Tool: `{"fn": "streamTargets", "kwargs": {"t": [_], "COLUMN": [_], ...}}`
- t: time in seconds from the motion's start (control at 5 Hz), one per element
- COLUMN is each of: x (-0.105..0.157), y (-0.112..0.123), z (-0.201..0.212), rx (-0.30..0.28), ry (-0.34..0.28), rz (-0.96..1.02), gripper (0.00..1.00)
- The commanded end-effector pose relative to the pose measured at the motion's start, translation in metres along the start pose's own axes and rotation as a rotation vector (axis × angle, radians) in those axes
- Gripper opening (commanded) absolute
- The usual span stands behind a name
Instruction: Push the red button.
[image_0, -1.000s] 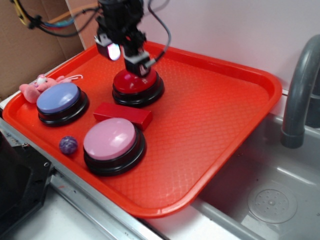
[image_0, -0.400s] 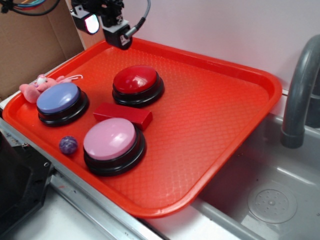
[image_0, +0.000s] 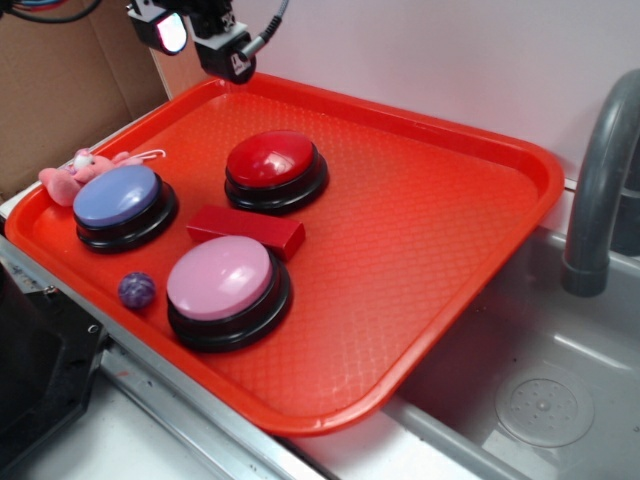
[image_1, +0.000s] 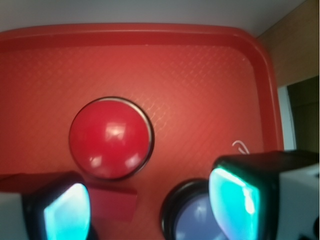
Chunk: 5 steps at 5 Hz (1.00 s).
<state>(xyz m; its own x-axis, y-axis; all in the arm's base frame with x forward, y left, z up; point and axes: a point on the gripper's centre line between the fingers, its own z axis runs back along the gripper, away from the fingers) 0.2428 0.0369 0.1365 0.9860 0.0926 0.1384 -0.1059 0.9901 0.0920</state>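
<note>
Your gripper (image_0: 200, 40) is hovering at upper left, jaws standing apart and holding nothing, well above the red button (image_0: 275, 160); judging by this, pressing calls for descending onto its dome.

It looks like a mock kitchen set up for robot trials. A grey sink basin (image_0: 540, 390) with a round drain (image_0: 545, 404) sits at the right, a grey faucet (image_0: 598, 180) curving over it. An orange-red plastic tray (image_0: 440, 230) lies across the sink's edge, a plain pale wall (image_0: 450, 50) behind it and brown cardboard (image_0: 70, 100) propped at the left.
</note>
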Motion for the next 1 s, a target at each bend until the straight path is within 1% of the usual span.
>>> {"fn": "streamTargets", "kwargs": {"t": [0.0, 0.2, 0.4, 0.8], "x": [0.002, 0.000, -0.003, -0.003], "y": [0.011, 0.013, 0.014, 0.012], "z": [0.028, 0.033, 0.038, 0.046], "rx": [-0.004, -0.021, -0.021, -0.011], "ry": [-0.062, -0.059, -0.066, -0.059], "rz": [0.056, 0.067, 0.081, 0.091], "gripper": [1.00, 1.00, 1.00, 1.00]}}
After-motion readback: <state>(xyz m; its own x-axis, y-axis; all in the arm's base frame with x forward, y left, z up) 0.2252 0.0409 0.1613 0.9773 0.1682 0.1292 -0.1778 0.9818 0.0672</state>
